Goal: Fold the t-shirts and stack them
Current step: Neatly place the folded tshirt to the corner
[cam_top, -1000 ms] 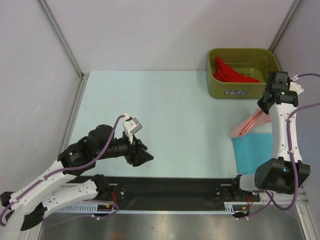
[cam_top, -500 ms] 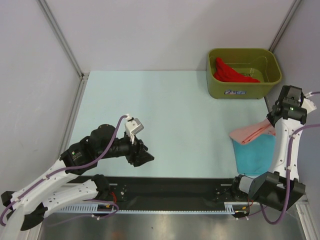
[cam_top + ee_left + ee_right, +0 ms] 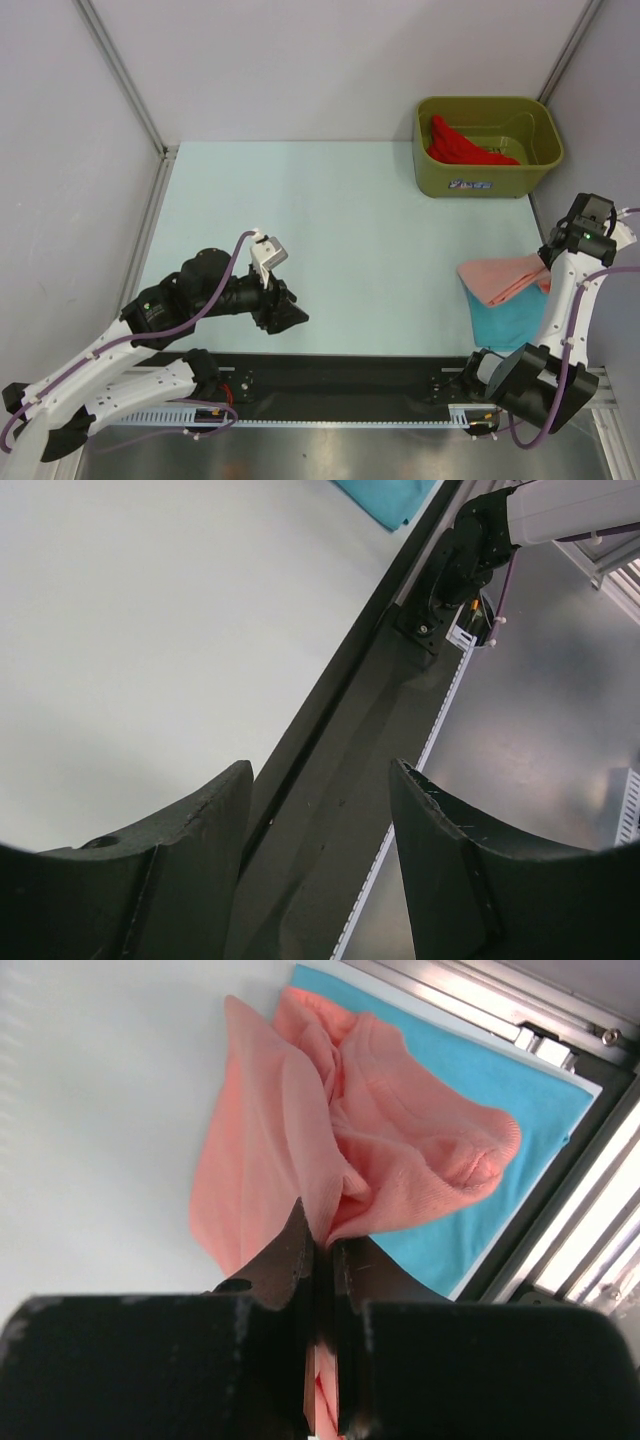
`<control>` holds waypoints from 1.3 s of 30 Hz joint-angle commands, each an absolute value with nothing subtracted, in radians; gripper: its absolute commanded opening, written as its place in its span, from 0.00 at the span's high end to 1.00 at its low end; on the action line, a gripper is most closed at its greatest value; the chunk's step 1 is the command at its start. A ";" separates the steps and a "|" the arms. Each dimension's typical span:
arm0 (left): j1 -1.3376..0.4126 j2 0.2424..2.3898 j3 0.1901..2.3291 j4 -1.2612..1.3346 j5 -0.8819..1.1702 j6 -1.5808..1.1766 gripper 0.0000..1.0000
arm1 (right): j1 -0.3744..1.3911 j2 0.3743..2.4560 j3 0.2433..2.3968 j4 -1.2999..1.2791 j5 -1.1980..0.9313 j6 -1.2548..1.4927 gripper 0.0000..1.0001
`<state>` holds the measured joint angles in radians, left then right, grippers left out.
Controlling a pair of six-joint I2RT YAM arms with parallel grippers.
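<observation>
Three t-shirts show in the overhead view. The salmon-pink shirt (image 3: 500,278) hangs bunched at the right edge of the frame, and the right tool (image 3: 320,1250) has its jaws pressed together on a pinch of the fabric. The loose end of that shirt drapes over the turquoise shirt (image 3: 505,318), which lies flat on the counter (image 3: 330,220) in the lower right. The red shirt (image 3: 460,145) sits crumpled inside the olive-green tub (image 3: 487,183) in the upper right. The left tool (image 3: 285,315) hovers at lower left near the front edge of the counter, its jaws apart and holding nothing. The step in hand appears to be setting the pink shirt on the turquoise one to build the stack. In the wrist view the pink cloth looks rumpled rather than squarely folded. The next move probably calls for lowering the pinched part so it falls within the turquoise outline, then parting the jaws and perhaps smoothing the folds. The red shirt has yet to be taken from the tub. A small pale sticker (image 3: 470,184) marks the tub's front wall, but its print is too small to read, and no other writing is legible.
</observation>
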<state>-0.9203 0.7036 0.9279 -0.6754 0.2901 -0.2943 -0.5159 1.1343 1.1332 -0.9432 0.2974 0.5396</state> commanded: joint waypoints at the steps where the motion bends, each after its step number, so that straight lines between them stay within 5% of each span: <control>1: -0.913 0.699 0.925 -0.653 0.311 -0.273 0.38 | -0.526 1.118 1.173 -0.870 0.270 0.491 1.00; 24: -0.905 0.704 0.913 -0.649 0.327 -0.279 0.38 | -0.512 1.129 1.201 -0.764 0.236 0.437 1.00; 39: -0.897 0.690 0.903 -0.657 0.330 -0.273 0.37 | -0.626 0.993 0.927 -0.838 0.339 0.474 1.00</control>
<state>-0.9066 0.7017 0.9070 -0.6750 0.3031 -0.2943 -0.5949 1.0412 0.9676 -0.8303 0.2893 0.4541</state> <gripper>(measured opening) 0.625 0.055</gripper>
